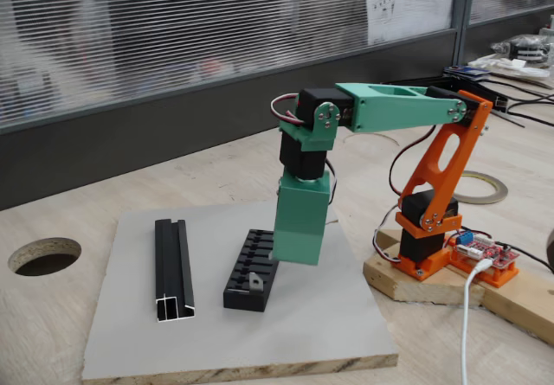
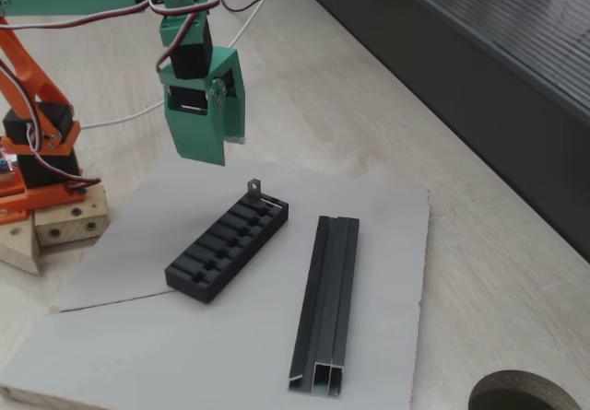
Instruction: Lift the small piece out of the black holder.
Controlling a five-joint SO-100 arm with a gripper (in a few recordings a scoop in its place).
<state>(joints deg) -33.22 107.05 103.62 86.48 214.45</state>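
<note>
The black holder point(image 1: 249, 274) point(image 2: 227, 244) lies on the grey board point(image 1: 320, 324) point(image 2: 147, 336). The small piece point(image 1: 256, 279) point(image 2: 253, 187), a tiny grey tab with a hole, stands upright in the slot at one end of the holder. My green gripper point(image 1: 295, 259) point(image 2: 225, 154) points down and hovers just above the board beside that end of the holder, a short way from the piece and not touching it. Its jaws are partly open with nothing between them.
A longer black channel rail point(image 1: 173, 270) point(image 2: 327, 309) lies at an angle to the holder on the board. The arm's orange base point(image 1: 430, 229) sits on a wooden block with cables. A round hole point(image 1: 45, 255) is cut in the table, and a tape roll point(image 1: 481, 188) lies behind.
</note>
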